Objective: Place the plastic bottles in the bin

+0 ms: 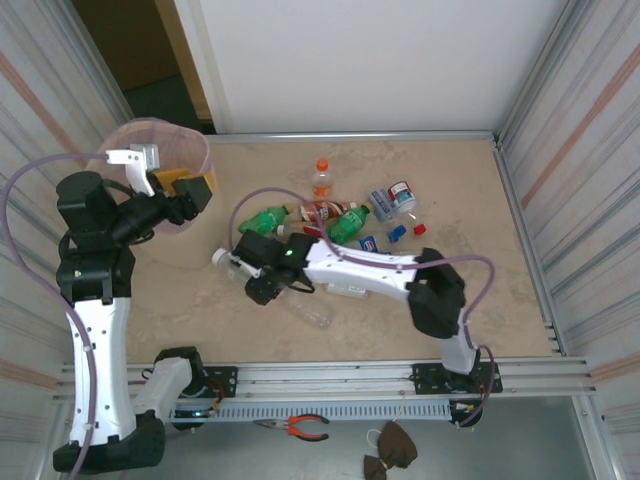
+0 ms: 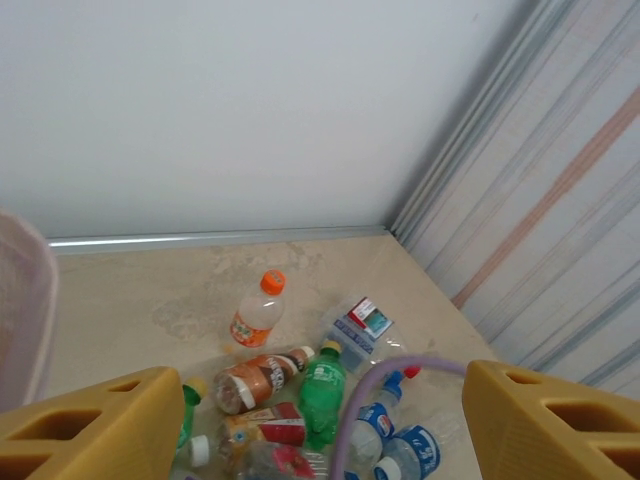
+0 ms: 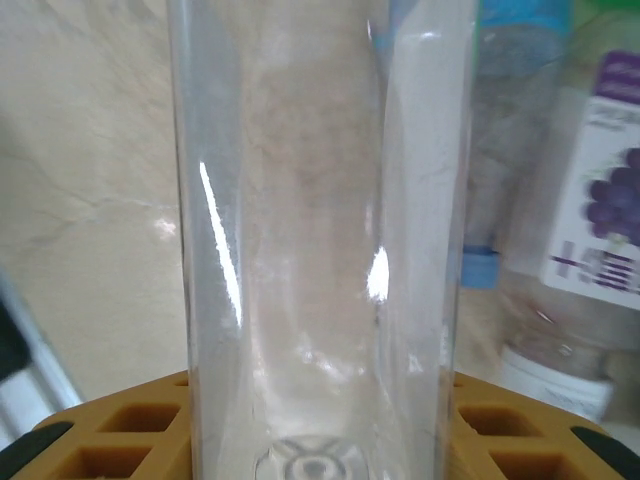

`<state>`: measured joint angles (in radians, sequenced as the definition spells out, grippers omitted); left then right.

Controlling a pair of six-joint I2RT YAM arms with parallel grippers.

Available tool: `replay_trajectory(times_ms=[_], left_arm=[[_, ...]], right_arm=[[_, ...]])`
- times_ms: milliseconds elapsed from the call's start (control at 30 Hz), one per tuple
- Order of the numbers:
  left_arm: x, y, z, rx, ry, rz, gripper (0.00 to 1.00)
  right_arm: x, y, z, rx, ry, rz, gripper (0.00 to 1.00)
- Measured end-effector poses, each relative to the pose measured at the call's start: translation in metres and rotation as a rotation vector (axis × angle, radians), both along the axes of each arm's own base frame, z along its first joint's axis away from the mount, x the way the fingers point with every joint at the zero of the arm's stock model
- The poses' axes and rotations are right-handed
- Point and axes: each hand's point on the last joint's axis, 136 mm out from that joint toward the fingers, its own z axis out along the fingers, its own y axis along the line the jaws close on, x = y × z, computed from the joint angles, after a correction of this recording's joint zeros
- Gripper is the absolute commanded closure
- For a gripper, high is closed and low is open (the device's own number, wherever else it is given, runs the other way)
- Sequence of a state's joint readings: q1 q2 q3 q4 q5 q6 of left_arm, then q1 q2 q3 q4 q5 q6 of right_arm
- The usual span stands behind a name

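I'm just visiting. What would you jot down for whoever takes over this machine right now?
Left gripper: open, empty, beside the bin.
Right gripper: closed on a clear bottle, low at the table.
Other bottles: heaped mid-table.
Done: can't tell what the bin holds.
Left: carry this bottle to the bin, then the rest.

No word, brand or number can be read. In the right wrist view, a purple-and-white label [image 3: 600, 190] behind the clear bottle [image 3: 320, 240] shows a bunch of grapes and blurred lettering (lines, no legible letters). In the left wrist view, a blue label [image 2: 412, 450] and a red-and-white label [image 2: 283, 430] carry print too small to read.
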<state>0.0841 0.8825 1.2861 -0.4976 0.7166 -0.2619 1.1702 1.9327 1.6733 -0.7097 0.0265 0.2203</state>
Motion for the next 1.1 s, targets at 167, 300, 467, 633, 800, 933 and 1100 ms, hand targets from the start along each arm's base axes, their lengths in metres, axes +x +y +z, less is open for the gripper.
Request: replay_trajectory(times_ms=[167, 300, 467, 633, 800, 933, 1100], left_arm=[[-0.001, -0.024, 0.010, -0.010, -0.046, -0.098, 0.25], [0.001, -0.047, 0.018, -0.015, -0.082, -0.187, 0.24], [0.000, -0.076, 0.031, -0.024, -0.150, -0.307, 0.23], [-0.001, -0.107, 0.051, -0.040, -0.228, -0.442, 0.22], [-0.010, -0.136, 0.069, -0.046, -0.298, -0.578, 0.22], [-0.027, -0.153, 0.079, -0.045, -0.353, -0.683, 0.22], [-0.051, -0.164, 0.094, -0.037, -0.430, -0.774, 0.22]], right_arm=[[0.025, -0.035, 0.055, 0.197, 0.009, -0.114, 0.58], [0.050, -0.069, 0.091, 0.347, -0.001, -0.218, 0.60], [0.073, -0.111, 0.138, 0.535, -0.058, -0.300, 0.61], [0.082, -0.145, 0.190, 0.721, -0.164, -0.314, 0.61], [0.073, -0.165, 0.241, 0.873, -0.283, -0.259, 0.62], [0.052, -0.171, 0.283, 0.974, -0.384, -0.139, 0.62], [0.021, -0.176, 0.317, 1.049, -0.479, 0.017, 0.63]])
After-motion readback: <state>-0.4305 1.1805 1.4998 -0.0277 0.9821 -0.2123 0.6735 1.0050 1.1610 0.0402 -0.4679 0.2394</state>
